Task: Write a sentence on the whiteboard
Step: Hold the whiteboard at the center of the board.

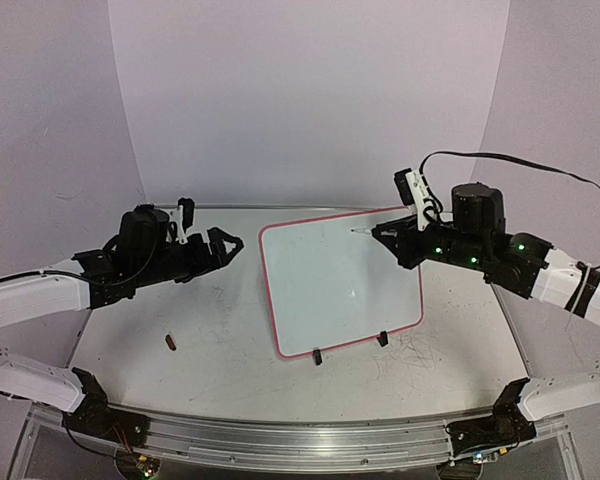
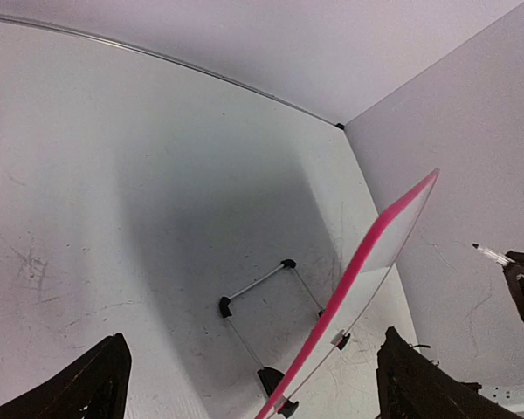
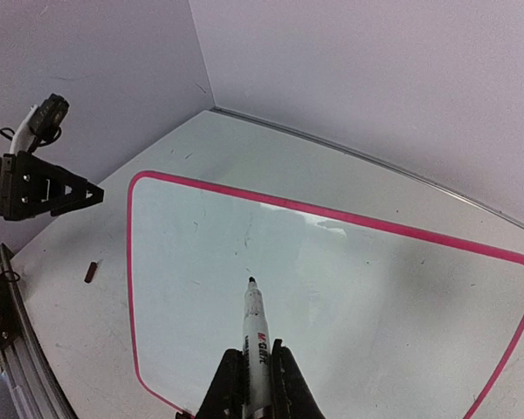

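Pale lilac walls enclose a scuffed white table point(image 1: 210, 350), viewed from above and behind two robot arms. The whiteboard point(image 1: 335, 285), pink-rimmed and blank, is propped on small black feet point(image 1: 317, 356) just right of the table's centre. It is leaned back so that its face is turned up and toward the near edge. No stroke of the sentence is seen on it.

The right claw point(image 1: 385, 233) is clamped together on a marker point(image 3: 255, 336), gripped by the barrel with the dark nib projecting ahead. From this claw the board lies to the left and below. The marker's long axis is pointed leftward across the board's far right corner, with the nib well clear of the white face. The nib is not touching.

The left claw point(image 1: 230, 245) is spread wide apart, with nothing held in it, and is poised just beside the board's far left corner. A small dark cap-like piece point(image 1: 170, 342) lies on the table toward the left edge.

The writing is judged not yet begun, and the right arm is the one placed to start it.
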You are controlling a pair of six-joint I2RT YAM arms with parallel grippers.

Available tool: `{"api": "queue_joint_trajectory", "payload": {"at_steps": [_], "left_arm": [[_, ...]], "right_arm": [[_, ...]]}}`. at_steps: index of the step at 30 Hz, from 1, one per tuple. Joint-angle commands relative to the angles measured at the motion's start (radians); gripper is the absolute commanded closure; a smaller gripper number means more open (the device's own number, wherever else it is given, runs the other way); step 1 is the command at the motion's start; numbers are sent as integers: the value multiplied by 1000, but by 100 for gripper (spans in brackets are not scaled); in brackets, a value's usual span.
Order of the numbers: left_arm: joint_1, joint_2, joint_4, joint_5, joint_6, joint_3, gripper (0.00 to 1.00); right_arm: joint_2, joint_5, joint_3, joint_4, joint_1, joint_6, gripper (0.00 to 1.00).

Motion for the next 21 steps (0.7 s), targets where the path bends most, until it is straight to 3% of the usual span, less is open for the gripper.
{"api": "queue_joint_trajectory", "payload": {"at_steps": [1, 6, 17, 21], "left_arm": [[6, 1, 157, 71, 36, -15, 1], [6, 48, 202, 122, 45, -4, 4], [6, 135, 269, 200, 77, 38, 28], [17, 163, 280, 238, 111, 64, 35]], "right_arm": [[18, 37, 88, 25, 48, -53, 100], [66, 77, 139, 24, 114, -97, 100], [240, 193, 225, 25, 296, -184, 100], [264, 168, 209, 71, 312, -186, 100]]}}
